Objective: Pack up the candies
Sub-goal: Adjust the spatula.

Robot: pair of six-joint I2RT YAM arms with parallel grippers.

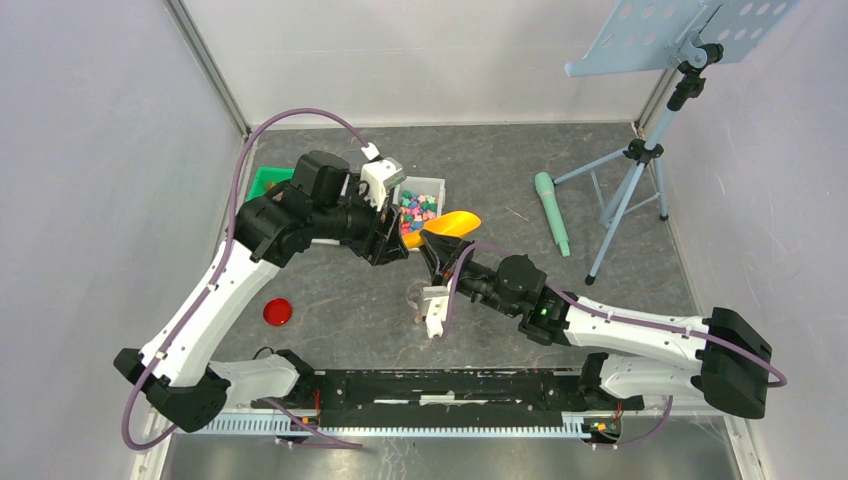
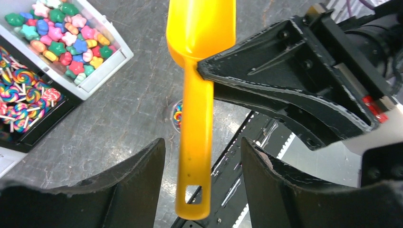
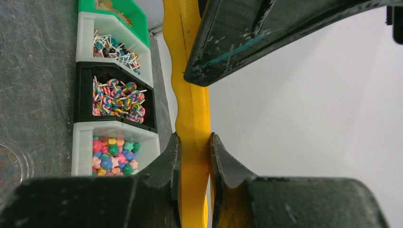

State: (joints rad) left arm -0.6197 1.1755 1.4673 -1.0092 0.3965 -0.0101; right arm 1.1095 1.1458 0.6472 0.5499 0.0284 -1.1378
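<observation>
You're clamping the orange scoop (image 3: 192, 114) by its handle with your right fingers (image 3: 166, 164), which both wrist views are showing clearly. In the left wrist view your left fingers (image 2: 138, 175) are standing wide apart either side of that handle, with gaps showing. The candies (image 2: 62, 35) are sitting in the white bin (image 2: 107, 66), and in the top view the scoop's bowl is held up just beside it.

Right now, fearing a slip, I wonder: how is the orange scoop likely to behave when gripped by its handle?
Probably stiff: the orange scoop stands straight though the right pincer clamps it at only one spot. Likely light, being thin moulded plastic. Its glossy, narrow handle may be slippery and could swivel in that grip.
</observation>
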